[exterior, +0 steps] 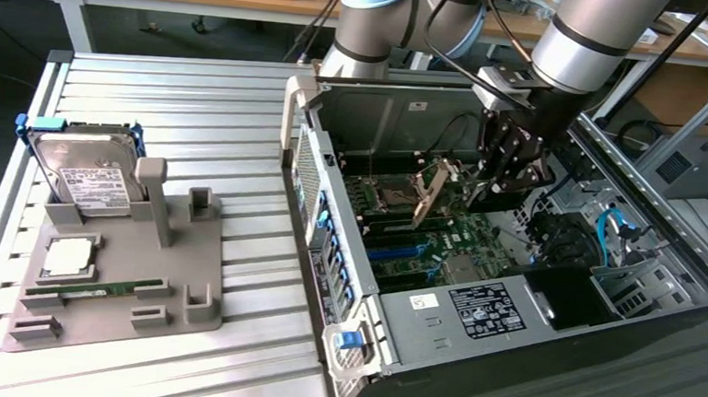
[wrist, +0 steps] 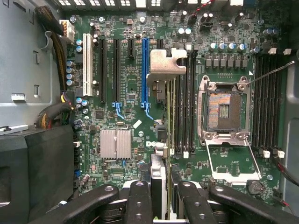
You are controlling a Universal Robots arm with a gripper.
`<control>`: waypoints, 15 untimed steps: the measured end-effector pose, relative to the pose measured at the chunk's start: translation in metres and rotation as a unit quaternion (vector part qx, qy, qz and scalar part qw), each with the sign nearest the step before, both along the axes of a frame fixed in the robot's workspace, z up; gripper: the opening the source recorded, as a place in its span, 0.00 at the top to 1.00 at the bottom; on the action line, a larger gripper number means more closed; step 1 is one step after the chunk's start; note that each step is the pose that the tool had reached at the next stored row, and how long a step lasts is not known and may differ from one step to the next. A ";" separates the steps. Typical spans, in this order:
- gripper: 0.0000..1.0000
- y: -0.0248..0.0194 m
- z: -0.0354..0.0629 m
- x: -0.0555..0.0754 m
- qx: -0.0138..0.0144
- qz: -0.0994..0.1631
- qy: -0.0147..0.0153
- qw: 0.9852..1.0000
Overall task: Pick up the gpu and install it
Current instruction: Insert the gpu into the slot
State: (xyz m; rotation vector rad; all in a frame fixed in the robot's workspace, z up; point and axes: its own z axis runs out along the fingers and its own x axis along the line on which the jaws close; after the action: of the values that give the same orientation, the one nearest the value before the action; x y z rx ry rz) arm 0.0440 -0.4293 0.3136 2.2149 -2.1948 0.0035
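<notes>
My gripper point(exterior: 495, 190) reaches down inside the open computer case point(exterior: 471, 312), shut on the gpu point(exterior: 434, 192). The card hangs tilted over the motherboard point(exterior: 450, 246), a little above it. In the wrist view the gpu point(wrist: 164, 65) shows edge-on between my fingers point(wrist: 140, 200), running away from my gripper point(wrist: 162, 201) to its silver bracket. It hovers between the blue slot point(wrist: 145, 70) and the memory slots point(wrist: 187, 102), clear of the board.
The open CPU socket point(wrist: 224, 109) lies beside the card. Cables point(wrist: 53, 114) and a black shroud point(wrist: 32, 172) stand along one case wall. On the slatted table point(exterior: 213, 98) at the exterior view's left, a grey holder point(exterior: 190, 272) carries a hard drive point(exterior: 85, 177), a chip point(exterior: 67, 255) and a RAM stick point(exterior: 90, 288).
</notes>
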 end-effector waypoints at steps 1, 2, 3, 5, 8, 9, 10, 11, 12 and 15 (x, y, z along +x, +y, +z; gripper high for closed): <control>0.73 -0.0001 -0.0003 0.000 0.000 0.000 0.000 1.000; 0.73 -0.0001 -0.0007 0.000 0.000 0.000 0.000 1.000; 0.73 -0.0002 -0.0011 0.000 -0.001 0.000 0.000 1.000; 0.73 -0.0004 -0.0022 0.000 -0.001 0.000 0.000 1.000; 0.73 -0.0006 -0.0035 0.000 -0.002 0.000 0.000 1.000; 0.73 -0.0007 -0.0039 0.000 -0.002 0.000 0.000 1.000; 0.73 -0.0008 -0.0042 0.000 -0.003 0.000 0.000 1.000; 0.73 -0.0008 -0.0046 0.000 -0.003 0.000 0.000 1.000; 0.73 -0.0009 -0.0050 0.000 -0.003 0.000 0.000 1.000; 0.73 -0.0011 -0.0061 0.000 -0.004 0.000 0.000 1.000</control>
State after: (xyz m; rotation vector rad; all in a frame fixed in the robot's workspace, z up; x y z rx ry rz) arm 0.0439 -0.4304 0.3075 2.2110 -2.1912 0.0117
